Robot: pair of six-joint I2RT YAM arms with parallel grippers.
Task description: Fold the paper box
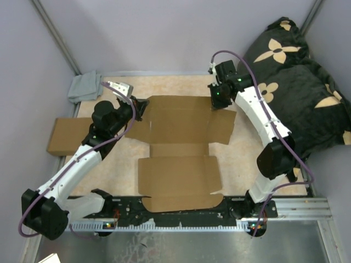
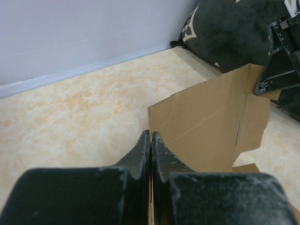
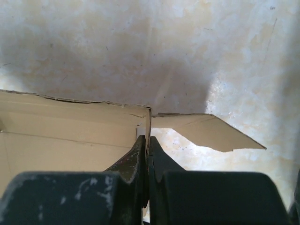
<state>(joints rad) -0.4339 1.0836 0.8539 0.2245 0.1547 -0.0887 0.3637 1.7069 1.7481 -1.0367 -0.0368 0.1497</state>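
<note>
The paper box (image 1: 178,137) is a plain brown die-cut sheet lying mostly open in the middle of the table, its far panel raised. My left gripper (image 1: 138,107) is shut on the far left edge of the raised panel; in the left wrist view (image 2: 150,136) the cardboard edge (image 2: 201,126) runs between the fingers. My right gripper (image 1: 218,102) is shut on the far right corner; in the right wrist view (image 3: 146,139) the thin upright cardboard wall (image 3: 70,126) sits pinched between the fingers, with a side flap (image 3: 211,133) spreading to the right.
A second flat brown cardboard box (image 1: 66,137) lies at the left under my left arm. A small grey cloth (image 1: 84,86) lies at the far left corner. A black cushion with tan flowers (image 1: 296,76) fills the far right. A metal rail (image 1: 181,219) runs along the near edge.
</note>
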